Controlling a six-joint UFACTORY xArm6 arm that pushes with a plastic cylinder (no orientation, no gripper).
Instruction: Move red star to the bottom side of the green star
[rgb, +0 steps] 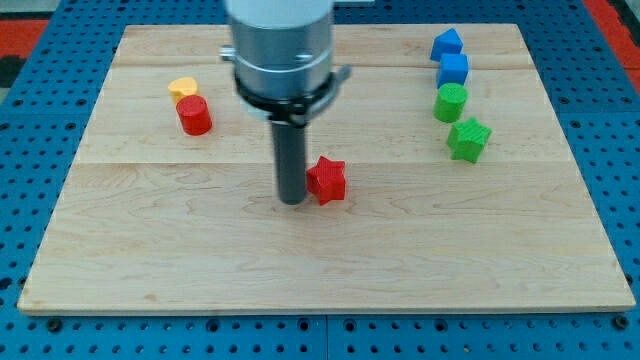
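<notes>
Red star-shaped block (327, 180) sits near board centre, w/ my tip (292, 200) touching its left side. No claw on this rig, just the rod. Green star-shaped block (468, 139) well apart at the view's right, under green cylinder block (451, 102) on wooden board (150, 260).

My tip (292, 201) sits near the middle of the wooden board (330, 270), touching or just beside the left edge of the red star (327, 180); the gap is hard to judge. At the upper right, a column runs downward: a blue block (447, 44) of unclear shape, a blue cube (453, 69), a green cylinder (451, 102), then the green star (468, 139). The red star lies well to the lower left of the green star. At the upper left, a yellow block (182, 87) touches a red cylinder (194, 116).
</notes>
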